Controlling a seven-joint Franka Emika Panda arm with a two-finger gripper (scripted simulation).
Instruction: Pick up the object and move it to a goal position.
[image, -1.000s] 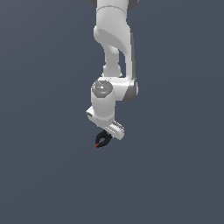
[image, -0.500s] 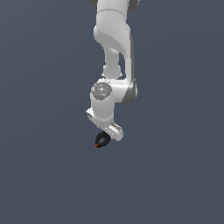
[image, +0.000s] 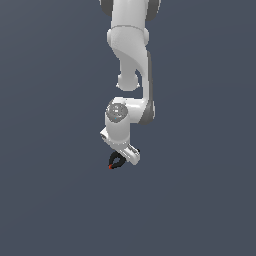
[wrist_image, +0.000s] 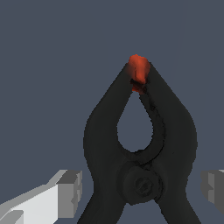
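No brand, label or writing readable anywhere. Spring clamp (wrist_image: 139, 148) black, red-orange tip (wrist_image: 138, 70); handles cut off at wrist view edge. Gripper (image: 120, 159) fingers (wrist_image: 70, 192) flank clamp with visible gaps either side; cannot tell whether grasping. In exterior view clamp (image: 115, 161) lies tiny below gripper. Versus earlier frames: arm pose and clamp position essentially unchanged.
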